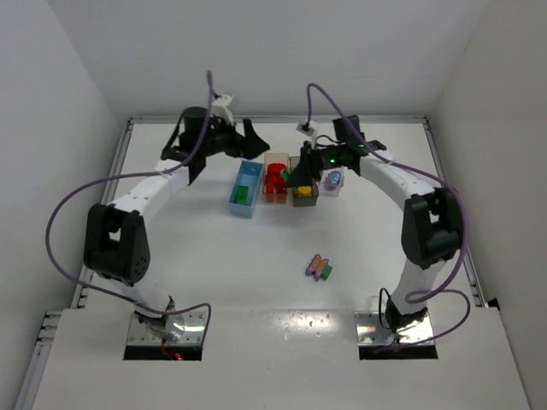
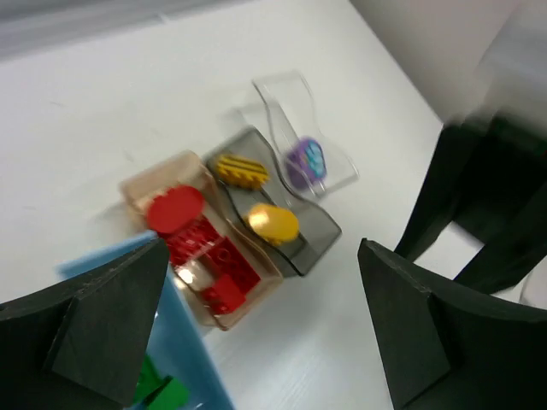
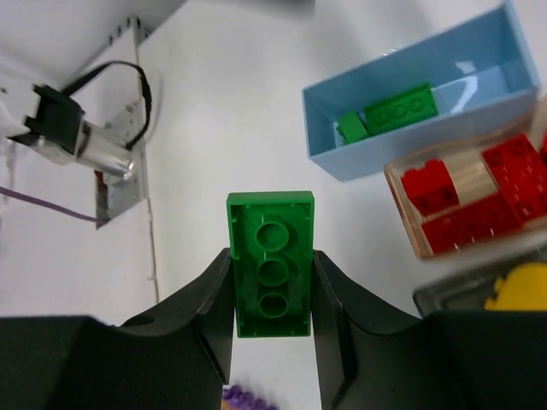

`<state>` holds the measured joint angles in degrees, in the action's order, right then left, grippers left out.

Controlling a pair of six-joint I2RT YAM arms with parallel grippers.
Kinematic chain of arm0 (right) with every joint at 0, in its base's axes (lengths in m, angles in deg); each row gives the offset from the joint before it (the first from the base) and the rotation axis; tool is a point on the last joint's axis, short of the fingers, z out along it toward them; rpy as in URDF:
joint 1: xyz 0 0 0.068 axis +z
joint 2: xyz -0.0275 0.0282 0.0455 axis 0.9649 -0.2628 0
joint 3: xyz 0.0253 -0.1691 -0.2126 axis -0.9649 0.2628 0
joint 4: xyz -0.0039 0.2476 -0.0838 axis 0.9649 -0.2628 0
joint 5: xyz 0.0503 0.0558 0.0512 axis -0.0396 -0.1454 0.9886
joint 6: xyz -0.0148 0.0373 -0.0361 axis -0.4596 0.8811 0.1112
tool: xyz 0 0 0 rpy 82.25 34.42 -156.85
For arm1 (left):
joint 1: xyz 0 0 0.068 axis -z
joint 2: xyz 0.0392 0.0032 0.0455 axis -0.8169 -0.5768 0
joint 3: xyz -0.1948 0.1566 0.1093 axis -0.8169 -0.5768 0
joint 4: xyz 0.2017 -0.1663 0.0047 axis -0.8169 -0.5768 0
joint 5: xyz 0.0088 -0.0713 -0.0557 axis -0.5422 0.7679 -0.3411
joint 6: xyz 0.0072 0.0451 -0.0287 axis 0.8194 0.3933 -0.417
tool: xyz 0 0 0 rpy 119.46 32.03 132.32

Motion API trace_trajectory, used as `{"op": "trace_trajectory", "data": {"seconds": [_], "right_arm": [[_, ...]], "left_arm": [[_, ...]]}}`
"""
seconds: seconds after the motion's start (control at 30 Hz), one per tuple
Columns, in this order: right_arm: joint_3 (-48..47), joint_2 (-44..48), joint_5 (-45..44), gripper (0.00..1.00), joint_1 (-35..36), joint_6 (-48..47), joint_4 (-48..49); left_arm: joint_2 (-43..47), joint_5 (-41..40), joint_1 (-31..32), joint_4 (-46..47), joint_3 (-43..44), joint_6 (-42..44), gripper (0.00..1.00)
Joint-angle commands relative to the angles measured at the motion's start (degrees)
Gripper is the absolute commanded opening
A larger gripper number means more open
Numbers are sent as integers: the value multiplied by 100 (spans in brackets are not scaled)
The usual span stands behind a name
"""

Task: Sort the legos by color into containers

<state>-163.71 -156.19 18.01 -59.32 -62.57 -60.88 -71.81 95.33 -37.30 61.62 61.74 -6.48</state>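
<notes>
Four bins stand in a row at the back: light blue [image 1: 242, 211], pale orange [image 1: 275, 200], dark grey [image 1: 304, 202], clear [image 1: 333, 190]. My right gripper [image 3: 271, 278] is shut on a green brick [image 3: 271, 256], held above the table near the dark grey bin, as the top view [image 1: 295, 175] shows. The blue bin [image 3: 410, 154] holds green bricks [image 3: 397, 111]. The orange bin [image 2: 137, 192] holds red bricks [image 2: 205, 248], the grey bin [image 2: 316, 248] yellow pieces [image 2: 273, 224], the clear bin [image 2: 286, 94] a purple piece [image 2: 306, 162]. My left gripper [image 2: 261, 333] is open and empty above the bins.
A striped multicoloured stack [image 1: 319, 268] lies on the table in front of the bins, between the arms. A purple piece [image 3: 248, 397] shows at the bottom of the right wrist view. White walls close the back and sides.
</notes>
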Motion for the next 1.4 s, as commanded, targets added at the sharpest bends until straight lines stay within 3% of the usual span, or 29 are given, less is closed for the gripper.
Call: {"op": "trace_trajectory", "data": {"seconds": [0.0,0.13,0.23,0.37,0.57,0.67,0.73,0.8,0.9,1.0,1.13,1.37], "right_arm": [[-806,-476,-606,0,599,-312,-20],[-1484,-1223,-957,0,1205,-312,94],[-1959,-1742,-1115,0,1391,-145,164],[-2363,-2243,-1370,1,1462,206,296],[-2637,-2674,-1432,32,1462,672,595],[-2637,-2727,-1432,40,1462,891,876],[-2637,-2789,-1432,58,1514,979,982],[-2637,-2789,-1432,63,1514,1033,1043],[-2637,-2649,-1327,83,1514,1208,1245],[-2410,-2334,-1247,84,1514,1358,1298],[-1840,-1403,-1842,84,1155,1358,1115],[-2,723,-2592,84,-417,473,264]], "left_arm": [[556,-255,-612,-317,409,-701,99],[679,32,-1385,-1575,620,-492,99],[1048,462,-2045,-1543,33,-297,99],[1277,613,-2380,-1627,-329,-70,99],[1611,640,-2442,-1629,-662,256,99],[1664,814,-2442,-1629,-724,318,99],[1664,911,-2442,-1629,-794,371,99],[1664,1026,-2442,-1577,-865,423,99],[1664,1193,-2442,-1410,-1023,423,99],[1769,1517,-2442,-1076,-1243,362,99],[1893,1782,-1933,-1023,-1462,774,98],[1551,1730,-19,-2084,-1420,2881,94]]}}
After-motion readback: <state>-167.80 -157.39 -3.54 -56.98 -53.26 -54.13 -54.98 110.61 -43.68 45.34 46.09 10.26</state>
